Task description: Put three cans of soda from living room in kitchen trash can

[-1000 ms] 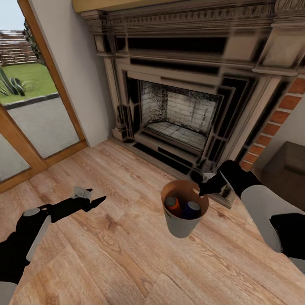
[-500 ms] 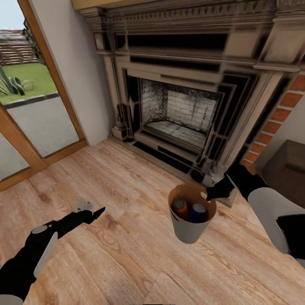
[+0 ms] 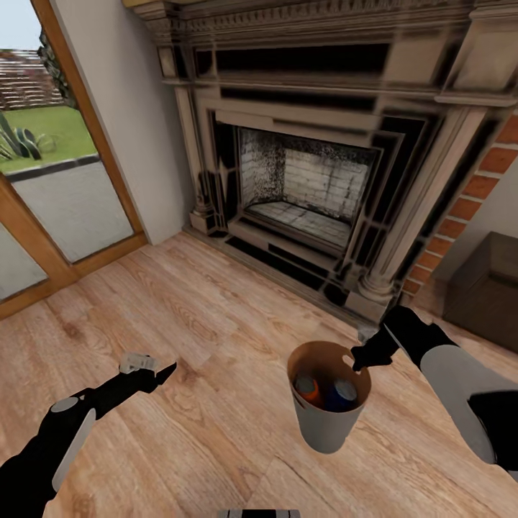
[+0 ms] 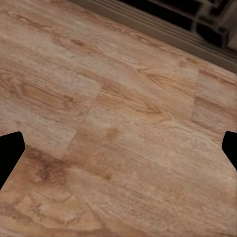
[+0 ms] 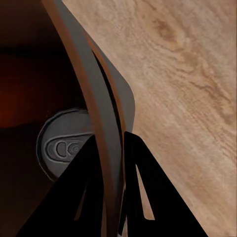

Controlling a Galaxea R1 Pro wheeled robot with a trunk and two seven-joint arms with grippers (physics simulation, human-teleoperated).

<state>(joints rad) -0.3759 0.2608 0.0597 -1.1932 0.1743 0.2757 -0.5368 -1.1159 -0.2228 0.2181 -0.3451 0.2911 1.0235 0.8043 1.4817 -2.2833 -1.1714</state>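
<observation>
Currently, step in hand: carrying the trash can (image 3: pixel 327 417) out of the living room toward the kitchen.
Right gripper (image 3: pixel 365 355): pinching the bin's rim, one finger (image 5: pixel 81 197) inside the wall, one outside.
Cans: an orange can (image 3: pixel 309 389) and a blue can (image 3: pixel 343 393) are lying inside; a third is not discernible.
Left gripper (image 3: pixel 160 372): spread, holding nothing, hovering over the floor (image 4: pixel 123 123).
Next move: keeping the bin upright while driving.
</observation>
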